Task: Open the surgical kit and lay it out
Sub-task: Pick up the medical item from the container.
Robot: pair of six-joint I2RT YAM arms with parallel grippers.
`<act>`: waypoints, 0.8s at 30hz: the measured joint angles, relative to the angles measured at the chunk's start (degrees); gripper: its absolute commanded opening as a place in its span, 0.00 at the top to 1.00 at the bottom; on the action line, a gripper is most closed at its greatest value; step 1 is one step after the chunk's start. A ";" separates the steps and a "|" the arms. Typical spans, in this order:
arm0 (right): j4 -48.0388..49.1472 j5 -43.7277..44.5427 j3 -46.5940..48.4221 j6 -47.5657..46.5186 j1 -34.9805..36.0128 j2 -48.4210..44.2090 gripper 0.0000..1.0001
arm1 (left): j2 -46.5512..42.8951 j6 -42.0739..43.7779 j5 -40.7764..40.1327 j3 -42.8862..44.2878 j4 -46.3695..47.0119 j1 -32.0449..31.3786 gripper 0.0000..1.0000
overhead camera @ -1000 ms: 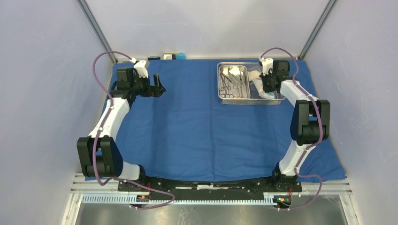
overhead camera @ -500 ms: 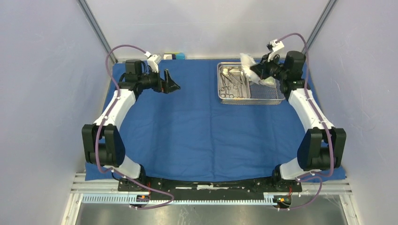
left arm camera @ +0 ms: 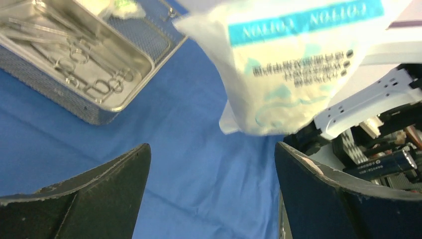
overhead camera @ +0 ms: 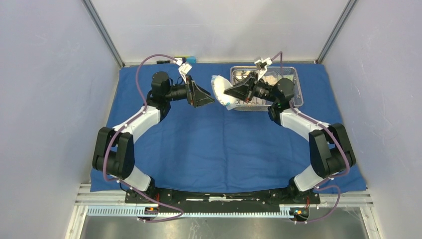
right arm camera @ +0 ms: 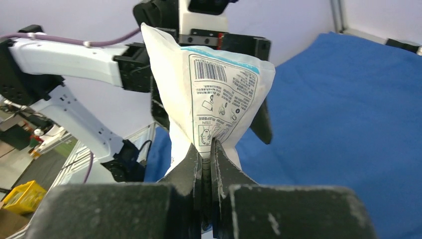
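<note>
just ahead of the wide-spread left fingers (left arm camera: 99, 194), the right fingers (right arm camera: 191, 164) pinch a packet (right arm camera: 219, 94).

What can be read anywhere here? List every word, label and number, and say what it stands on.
"COTTON", printed twice on the turquoise band of the white packet, upside down in the left wrist view.
Dark lines below it: too blurred to read.
Digits by the barcode and small print on its other face, right wrist view: too small to read.

Left gripper (overhead camera: 206, 98) raised, jaws spread wide, facing right gripper (overhead camera: 229, 91), raised, pinched closed, tips near each other.
</note>
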 measured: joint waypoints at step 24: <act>7.82 -1.42 -1.05 5.60 2.29 0.50 0.77 | 4.83 -30.45 3.43 -3.96 43.91 -2.73 0.79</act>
